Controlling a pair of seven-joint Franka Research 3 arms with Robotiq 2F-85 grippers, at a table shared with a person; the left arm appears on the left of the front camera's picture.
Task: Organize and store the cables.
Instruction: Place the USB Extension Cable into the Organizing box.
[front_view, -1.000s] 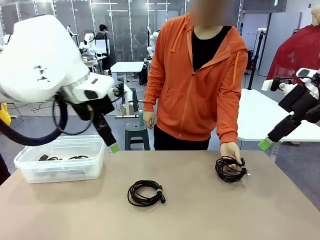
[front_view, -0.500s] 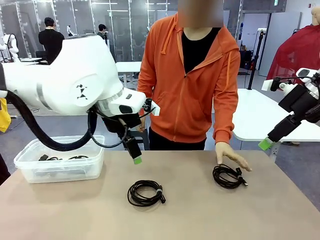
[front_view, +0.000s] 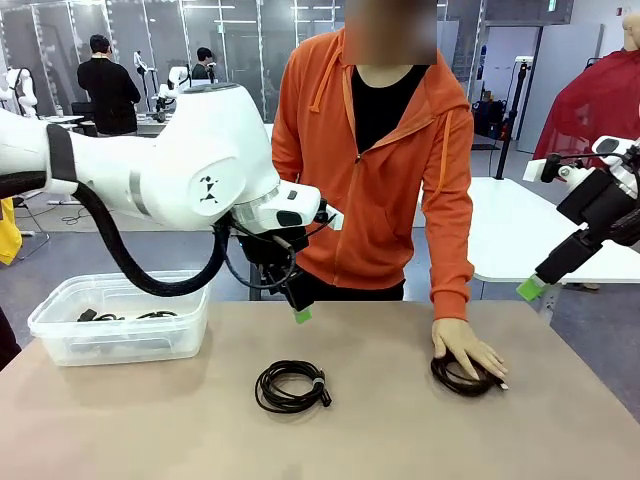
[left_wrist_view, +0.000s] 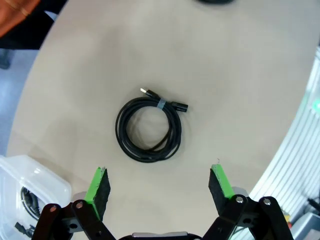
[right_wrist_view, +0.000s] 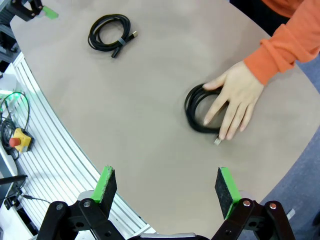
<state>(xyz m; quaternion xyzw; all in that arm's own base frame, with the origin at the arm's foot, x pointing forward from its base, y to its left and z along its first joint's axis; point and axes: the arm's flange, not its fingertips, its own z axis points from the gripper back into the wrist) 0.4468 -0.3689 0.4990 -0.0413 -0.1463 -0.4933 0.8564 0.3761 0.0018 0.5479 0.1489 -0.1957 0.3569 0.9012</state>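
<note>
left tool (left_wrist_view: 159, 175) gapes above the middle cable (left_wrist_view: 121, 131); right tool (right_wrist_view: 165, 177) also apart, a hand (right_wrist_view: 232, 97) on the right cable (right_wrist_view: 192, 114).

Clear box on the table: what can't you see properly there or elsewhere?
Front view: the clear plastic box has cloudy walls blurring the thin black cords inside; count unclear.
Left wrist view: the picture edge cuts that box off.
Front view: the person's hand covers part of the black coiled cable.
</note>
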